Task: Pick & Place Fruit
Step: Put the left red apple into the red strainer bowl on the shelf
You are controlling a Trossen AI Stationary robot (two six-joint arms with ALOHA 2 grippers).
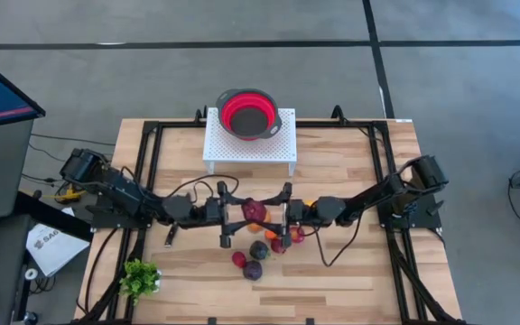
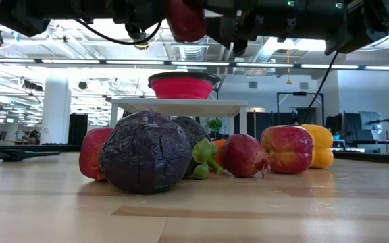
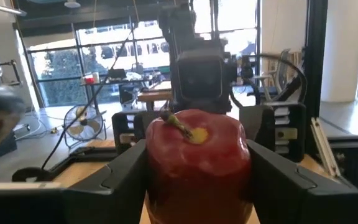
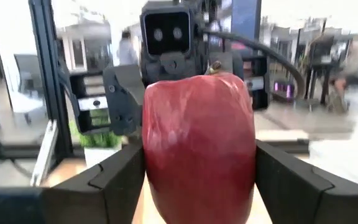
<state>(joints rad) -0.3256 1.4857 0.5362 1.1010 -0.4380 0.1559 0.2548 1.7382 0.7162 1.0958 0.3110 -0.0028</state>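
- Left gripper (image 1: 240, 213) and right gripper (image 1: 286, 213) face each other above mid-table, both with their fingers about one glossy red toy apple with a brown stem (image 1: 254, 210); each wrist view shows the apple between that arm's dark fingers with the opposite wrist camera directly behind it.
- A pose of this kind suggests a hand-over between the arms; which side is to let go cannot be determined.
- Beneath the raised apple, the remaining toy fruits lie clustered on the wooden table (image 1: 350, 271): a dark purple ridged round piece (image 2: 145, 153) nearest the low camera, then a maroon rounded piece (image 2: 243, 156), a red-yellow piece (image 2: 286, 148) and a yellow piece (image 2: 318, 145).
- Farthest back, the red collapsible bowl with grey rim (image 1: 250, 115) rests on a white perforated stand (image 1: 283, 144), probably the destination.
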